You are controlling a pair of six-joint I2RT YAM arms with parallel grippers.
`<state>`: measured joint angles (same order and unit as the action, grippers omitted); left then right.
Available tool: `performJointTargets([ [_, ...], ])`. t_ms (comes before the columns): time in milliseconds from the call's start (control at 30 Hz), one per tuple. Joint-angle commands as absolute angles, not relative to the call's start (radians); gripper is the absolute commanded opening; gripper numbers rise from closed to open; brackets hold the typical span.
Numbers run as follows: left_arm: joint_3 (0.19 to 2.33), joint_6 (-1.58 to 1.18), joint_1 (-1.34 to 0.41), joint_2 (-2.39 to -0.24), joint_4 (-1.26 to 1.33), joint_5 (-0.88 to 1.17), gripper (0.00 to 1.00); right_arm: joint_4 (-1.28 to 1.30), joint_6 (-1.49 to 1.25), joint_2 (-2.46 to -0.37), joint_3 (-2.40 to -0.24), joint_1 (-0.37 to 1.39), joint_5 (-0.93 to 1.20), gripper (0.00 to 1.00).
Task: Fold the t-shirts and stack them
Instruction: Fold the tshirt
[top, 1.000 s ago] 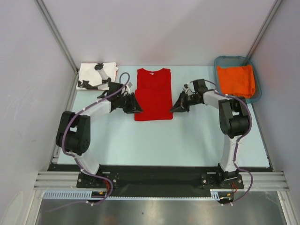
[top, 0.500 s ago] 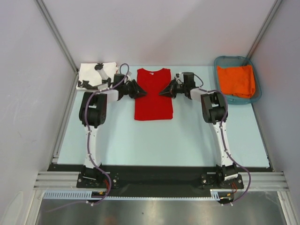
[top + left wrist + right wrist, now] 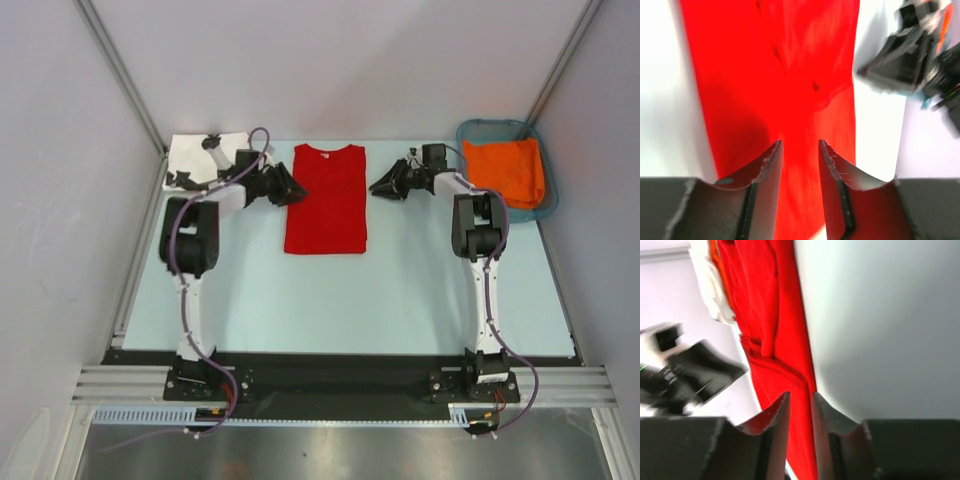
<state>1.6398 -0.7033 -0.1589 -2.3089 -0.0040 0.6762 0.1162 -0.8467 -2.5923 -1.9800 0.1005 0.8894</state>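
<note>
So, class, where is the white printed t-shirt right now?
In the top view the white t-shirt lies at the far-left corner of the table, left of the red t-shirt and near the left gripper.

Plain bright red t-shirt [image 3: 326, 198], white t-shirt [image 3: 190, 156] with black printed shapes; teal basket [image 3: 487, 123], orange cloth [image 3: 505, 172]

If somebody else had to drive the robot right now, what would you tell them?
Left gripper: a little open, empty, at the left edge of the red t-shirt.
Right gripper: a little open, empty, just off the shirt's right edge.
The red t-shirt lies flat mid-table, sleeves folded in, as a long strip. The white printed t-shirt sits folded at the far-left corner.
Done: white one folded; red one's sides folded.
Left: probably fold the red one shorter, then stack the two.
</note>
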Motion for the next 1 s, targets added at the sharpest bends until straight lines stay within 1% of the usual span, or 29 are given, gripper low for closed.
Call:
performJointTargets([
  [0,1.465,-0.592,-0.149,-1.961,-0.061,0.583,0.42,0.539,-0.533,-2.397,-2.063,0.107,0.795,0.31],
  [33,1.412,-0.594,-0.15,-1.906,-0.061,0.565,0.46,0.589,-0.49,-2.363,-2.054,0.113,0.77,0.33],
  [67,1.31,-0.609,-0.152,-1.793,-0.063,0.525,0.5,0.653,-0.432,-2.318,-1.998,0.121,0.706,0.38],
  [100,1.257,-0.623,-0.153,-1.74,-0.06,0.508,0.53,0.66,-0.425,-2.23,-1.95,0.136,0.656,0.4],
  [133,1.202,-0.641,-0.153,-1.682,-0.049,0.497,0.54,0.644,-0.431,-2.171,-1.872,0.144,0.644,0.41],
  [167,1.092,-0.684,-0.156,-1.589,-0.032,0.483,0.54,0.614,-0.451,-2.119,-1.721,0.15,0.638,0.44],
  [200,1.038,-0.71,-0.158,-1.536,-0.02,0.444,0.56,0.532,-0.515,-2.068,-1.624,0.156,0.629,0.45],
  [233,0.982,-0.779,-0.161,-1.491,-0.003,0.418,0.56,0.472,-0.569,-1.954,-1.535,0.175,0.614,0.47],
  [267,0.877,-0.822,-0.169,-1.453,0.027,0.393,0.57,0.403,-0.621,-1.906,-1.45,0.186,0.611,0.48],
  [300,0.821,-0.868,-0.173,-1.363,0.046,0.338,0.57,0.262,-0.674,-1.846,-1.273,0.201,0.598,0.48],
  [333,0.768,-0.918,-0.179,-1.324,0.096,0.315,0.61,0.203,-0.801,-1.76,-1.203,0.23,0.551,0.48],
  [367,0.67,-1.01,-0.196,-1.28,0.132,0.292,0.63,0.057,-0.857,-1.717,-1.122,0.251,0.54,0.51],
  [400,0.628,-1.052,-0.208,-1.219,0.161,0.261,0.64,0.011,-0.923,-1.686,-1.003,0.27,0.52,0.51],
  [433,0.592,-1.09,-0.221,-1.192,0.196,0.203,0.68,-0.055,-1.019,-1.662,-0.947,0.288,0.467,0.52],
  [500,0.519,-1.166,-0.261,-1.17,0.23,0.157,0.7,-0.179,-1.09,-1.597,-0.866,0.35,0.408,0.54],
  [567,0.47,-1.212,-0.284,-1.184,0.285,0.12,0.7,-0.19,-1.104,-1.571,-0.821,0.403,0.319,0.57],
  [633,0.439,-1.253,-0.296,-1.231,0.346,0.112,0.69,-0.21,-1.133,-1.577,-0.786,0.423,0.273,0.59],
  [667,0.407,-1.308,-0.308,-1.25,0.366,0.1,0.69,-0.282,-1.187,-1.585,-0.757,0.428,0.268,0.59],
  [733,0.371,-1.356,-0.316,-1.285,0.463,0.083,0.66,-0.331,-1.239,-1.585,-0.71,0.434,0.217,0.59],
  [767,0.351,-1.397,-0.322,-1.322,0.478,0.06,0.65,-0.362,-1.259,-1.594,-0.669,0.434,0.206,0.6],
  [867,0.35,-1.43,-0.324,-1.405,0.538,0.048,0.62,-0.463,-1.321,-1.653,-0.643,0.434,0.189,0.6],
  [900,0.356,-1.436,-0.325,-1.426,0.545,0.043,0.59,-0.5,-1.357,-1.684,-0.625,0.434,0.178,0.59],
  [967,0.365,-1.451,-0.325,-1.456,0.578,0.029,0.58,-0.59,-1.4,-1.709,-0.601,0.436,0.169,0.58],
])
